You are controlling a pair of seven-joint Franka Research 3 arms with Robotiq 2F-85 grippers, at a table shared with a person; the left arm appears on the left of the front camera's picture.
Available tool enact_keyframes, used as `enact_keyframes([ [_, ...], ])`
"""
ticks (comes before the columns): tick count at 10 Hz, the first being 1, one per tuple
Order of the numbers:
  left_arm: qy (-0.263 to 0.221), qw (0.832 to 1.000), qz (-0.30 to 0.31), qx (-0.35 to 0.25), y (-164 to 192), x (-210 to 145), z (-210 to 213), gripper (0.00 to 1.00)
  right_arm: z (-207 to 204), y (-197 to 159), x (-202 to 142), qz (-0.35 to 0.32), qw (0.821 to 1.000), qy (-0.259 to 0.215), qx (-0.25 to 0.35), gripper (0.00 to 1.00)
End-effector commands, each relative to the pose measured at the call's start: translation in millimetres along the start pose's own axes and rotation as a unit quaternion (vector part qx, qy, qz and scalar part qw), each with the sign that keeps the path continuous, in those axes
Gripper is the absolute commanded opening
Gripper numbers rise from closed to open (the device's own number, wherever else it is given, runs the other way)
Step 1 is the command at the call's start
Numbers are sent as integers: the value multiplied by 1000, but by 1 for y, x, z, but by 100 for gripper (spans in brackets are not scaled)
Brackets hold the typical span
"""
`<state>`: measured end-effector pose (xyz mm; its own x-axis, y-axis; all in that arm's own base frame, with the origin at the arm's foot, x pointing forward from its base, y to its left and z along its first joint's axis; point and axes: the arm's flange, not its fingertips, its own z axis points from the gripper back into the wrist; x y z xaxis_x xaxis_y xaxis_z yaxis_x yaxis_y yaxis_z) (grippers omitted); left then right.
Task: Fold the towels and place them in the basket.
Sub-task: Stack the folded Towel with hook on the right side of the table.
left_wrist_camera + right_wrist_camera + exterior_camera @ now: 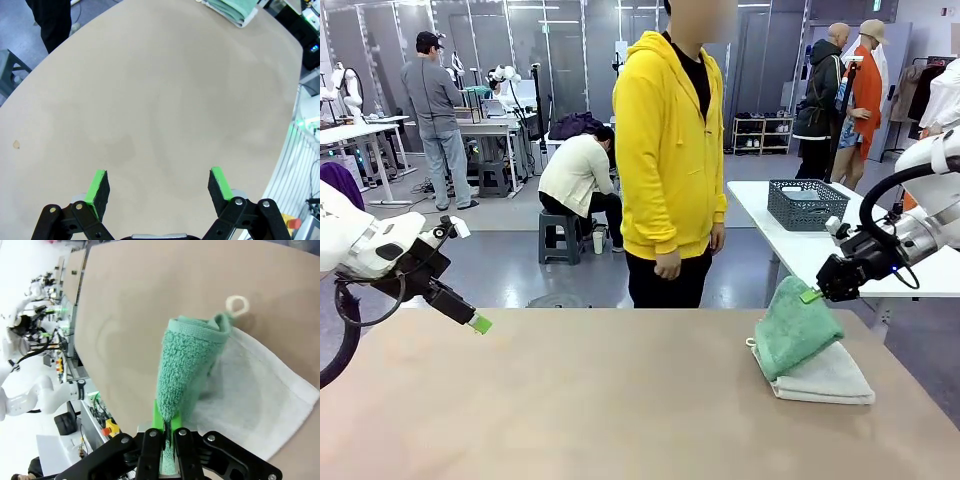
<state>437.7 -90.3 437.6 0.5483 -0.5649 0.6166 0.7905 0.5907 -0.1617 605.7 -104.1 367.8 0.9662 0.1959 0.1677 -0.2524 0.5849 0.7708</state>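
Two towels sit at the frame's right: I have the right gripper (810,295) pinched on the green towel (794,327), draped over the grey-white towel (830,378). My left gripper (480,323) hangs open, left. Farther back, upper right, stands the basket (807,205).

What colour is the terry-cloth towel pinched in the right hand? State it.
Green terry-cloth towel, pinched by the right hand; clearest in the right wrist view.
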Motion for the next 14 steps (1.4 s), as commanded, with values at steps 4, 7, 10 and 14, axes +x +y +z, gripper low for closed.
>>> enact_keyframes([
  [4, 6, 1000, -9, -6, 2, 3, 1, 100, 2, -21, -12, -72, 991, 6, -117, 6],
  [7, 6, 1000, -9, -6, 2, 3, 1, 100, -8, -25, -17, -93, 982, 6, -163, 56],
  [10, 6, 1000, -9, -6, 2, 3, 1, 100, -9, -16, -23, -110, 971, -4, -212, 100],
  [14, 6, 1000, -9, -6, 2, 3, 1, 100, -2, 34, -37, -92, 956, -33, -277, 100],
])
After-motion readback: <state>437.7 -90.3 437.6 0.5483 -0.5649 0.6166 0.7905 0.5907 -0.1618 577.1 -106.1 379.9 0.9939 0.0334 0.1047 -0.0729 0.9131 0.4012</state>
